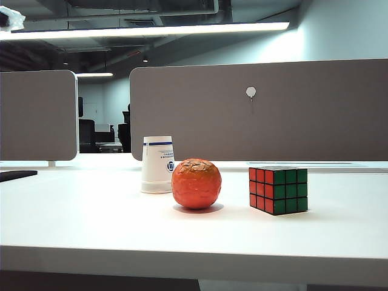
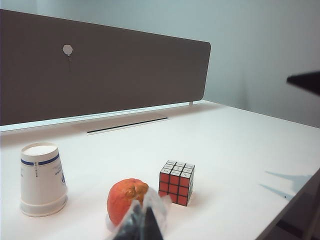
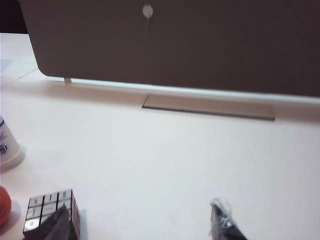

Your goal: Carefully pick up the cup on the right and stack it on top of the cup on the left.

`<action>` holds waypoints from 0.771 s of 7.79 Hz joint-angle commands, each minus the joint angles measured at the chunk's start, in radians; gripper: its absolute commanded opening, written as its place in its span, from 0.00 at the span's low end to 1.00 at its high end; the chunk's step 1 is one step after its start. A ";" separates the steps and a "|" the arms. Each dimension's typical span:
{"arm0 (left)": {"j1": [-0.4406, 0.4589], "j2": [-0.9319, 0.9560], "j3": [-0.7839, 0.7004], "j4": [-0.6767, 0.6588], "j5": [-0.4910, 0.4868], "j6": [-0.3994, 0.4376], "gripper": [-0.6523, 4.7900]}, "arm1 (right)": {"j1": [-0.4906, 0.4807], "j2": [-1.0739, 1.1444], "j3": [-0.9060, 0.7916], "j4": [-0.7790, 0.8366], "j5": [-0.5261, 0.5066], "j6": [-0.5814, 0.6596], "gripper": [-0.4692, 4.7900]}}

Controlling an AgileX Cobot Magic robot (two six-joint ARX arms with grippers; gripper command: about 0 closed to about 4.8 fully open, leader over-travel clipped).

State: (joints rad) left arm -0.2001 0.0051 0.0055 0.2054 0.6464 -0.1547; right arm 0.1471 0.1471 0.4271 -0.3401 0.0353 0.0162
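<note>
Orange-red and wrinkled, one round fruit point(image 1: 196, 183) sits nearest the front edge of the white table point(image 1: 91, 224). One white paper cup point(image 1: 157, 164) stands upside down just behind it at about ten o'clock, its rim on the tabletop, a blue band near the top and a small blue logo on its side; whether it is a single cup or two nested cannot be told. One puzzle cube point(image 1: 278, 190), red and green faces showing, rests at three o'clock from the fruit, clearly apart from it. Grey divider panels point(image 1: 260, 109) close off the far side of the desk. Neither arm appears over the table. Left gripper point(image 2: 141, 225) hangs back on the near side of the fruit, its dark, plastic-wrapped tips close together. Right gripper point(image 3: 140, 225) sits spread wide and empty, one finger point(image 3: 52, 226) in front of the cube.
</note>
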 commanded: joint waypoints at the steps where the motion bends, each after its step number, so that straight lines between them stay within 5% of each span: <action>1: 0.000 0.000 0.003 0.007 0.001 -0.003 0.11 | 0.000 -0.003 -0.113 0.277 0.059 0.220 0.77; 6: 0.000 0.000 0.003 0.005 0.001 -0.003 0.11 | 0.000 -0.004 -0.315 0.286 0.101 0.185 0.77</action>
State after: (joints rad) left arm -0.2001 0.0051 0.0055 0.2043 0.6464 -0.1547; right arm 0.1471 0.1436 0.1196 -0.0689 0.1352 0.2096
